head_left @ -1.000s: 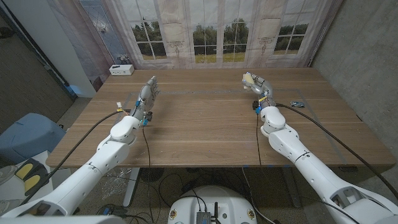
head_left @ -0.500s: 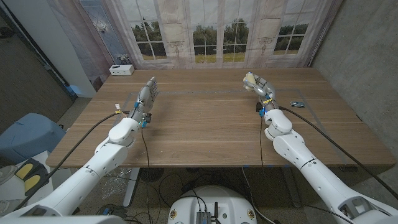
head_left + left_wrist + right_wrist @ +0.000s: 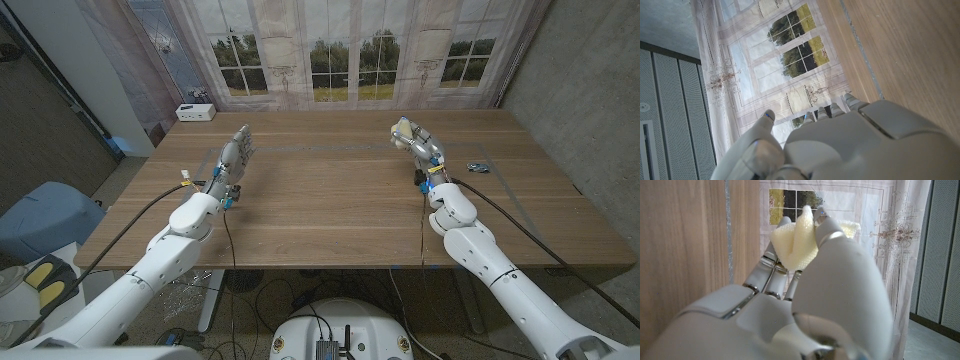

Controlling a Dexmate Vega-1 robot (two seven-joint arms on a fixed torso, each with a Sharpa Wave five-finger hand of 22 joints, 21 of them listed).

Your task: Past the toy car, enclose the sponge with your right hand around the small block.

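Item one: our right hand (image 3: 418, 141), raised over the far right part of the wooden table (image 3: 330, 200). Its fingers (image 3: 771, 260) are closed around the pale yellow sponge (image 3: 796, 240); in the right wrist view we see the sponge folded and pinched between the thumb and the fingers, its upper edge sticking out past the fingertips. In the head view the sponge (image 3: 401, 128) sits at the tip of that hand.

Item two: our left hand (image 3: 235, 155), over the left part of the table, fingers straight and apart, holding nothing.

Item three: a small dark object (image 3: 479, 167) on the table, just beside our right wrist, too small to identify.

Item four: a white box (image 3: 195, 112) at the far left corner, well beyond our left fingertips.
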